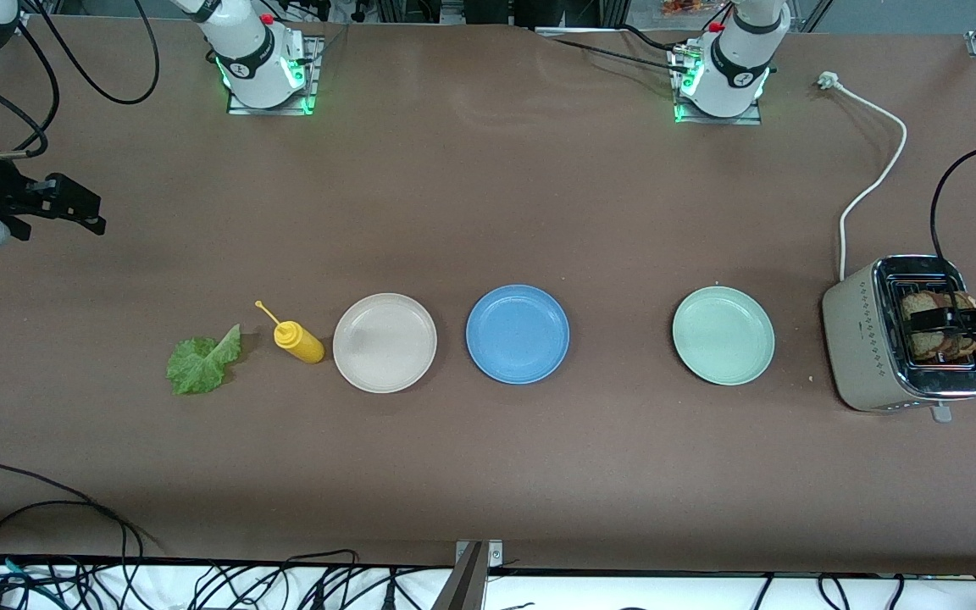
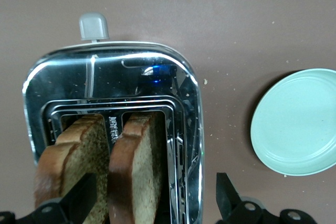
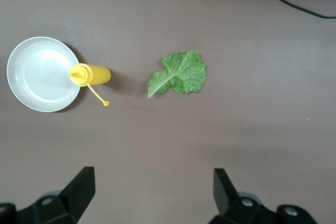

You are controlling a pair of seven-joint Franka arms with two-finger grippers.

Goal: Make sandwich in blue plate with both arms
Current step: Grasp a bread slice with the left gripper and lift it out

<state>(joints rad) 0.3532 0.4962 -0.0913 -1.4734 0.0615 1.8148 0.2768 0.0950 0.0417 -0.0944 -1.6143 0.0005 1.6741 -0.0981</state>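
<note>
The blue plate (image 1: 518,334) lies bare at mid-table. Two brown bread slices (image 1: 931,341) stand upright in the toaster (image 1: 856,339) at the left arm's end of the table. My left gripper (image 1: 951,320) hangs open just over the toaster's slots. In the left wrist view (image 2: 153,198) one slice (image 2: 137,166) lies between its fingers and the other slice (image 2: 79,148) under one finger (image 2: 80,201). The lettuce leaf (image 1: 202,362) lies flat at the right arm's end of the table. My right gripper (image 1: 73,207) is open and empty over bare table, and the right wrist view (image 3: 151,190) shows the lettuce (image 3: 178,74).
A yellow squeeze bottle (image 1: 297,341) lies between the lettuce and a beige plate (image 1: 385,342). A pale mint-green plate (image 1: 723,335) sits between the blue plate and the toaster. The toaster's white cord (image 1: 873,178) runs toward the left arm's base.
</note>
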